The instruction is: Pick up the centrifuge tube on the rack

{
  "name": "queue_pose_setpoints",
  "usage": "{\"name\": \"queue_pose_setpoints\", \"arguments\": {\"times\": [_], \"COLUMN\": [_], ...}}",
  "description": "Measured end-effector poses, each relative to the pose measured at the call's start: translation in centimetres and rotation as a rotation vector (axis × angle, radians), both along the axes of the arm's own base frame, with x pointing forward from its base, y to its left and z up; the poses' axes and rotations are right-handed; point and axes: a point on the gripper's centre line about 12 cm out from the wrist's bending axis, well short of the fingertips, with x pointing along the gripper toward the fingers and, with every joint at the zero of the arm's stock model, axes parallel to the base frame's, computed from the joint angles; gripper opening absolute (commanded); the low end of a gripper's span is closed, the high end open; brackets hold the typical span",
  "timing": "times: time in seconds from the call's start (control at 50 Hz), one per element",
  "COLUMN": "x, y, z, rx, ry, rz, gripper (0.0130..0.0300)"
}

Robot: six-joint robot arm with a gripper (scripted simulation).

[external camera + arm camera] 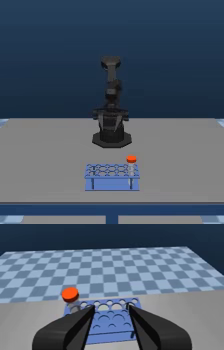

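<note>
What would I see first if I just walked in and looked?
Probably the orange cap of the tube, the brightest spot, standing in a corner hole of the blue rack at the exterior view's right. Next comes the dark arm rising from the grey table just behind the rack. In the wrist view, the black gripper hangs open over the rack, beside the tube and not touching it.

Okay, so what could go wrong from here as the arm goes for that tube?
1. The open gripper is lined up over the middle of the blue rack, while the centrifuge tube stands at a corner hole; descending straight would probably miss it.
2. A finger could then knock the tube's orange-red cap sideways or shove the rack across the grey table.
</note>
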Motion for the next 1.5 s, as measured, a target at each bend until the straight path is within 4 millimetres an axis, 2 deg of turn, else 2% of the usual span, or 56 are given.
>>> {"name": "queue_pose_setpoints", "arguments": {"times": [0.32, 0.98, 1.5], "x": [2.0, 8.8, 11.2], "y": [1.3, 5.8, 7.6], "z": [-0.4, -1.4, -1.8], "rx": [0.001, 0.022, 0.025], "ry": [0.039, 0.148, 0.189], "rz": [0.016, 0.059, 0.083], "gripper": [0.0300, 0.0300, 0.0300]}}
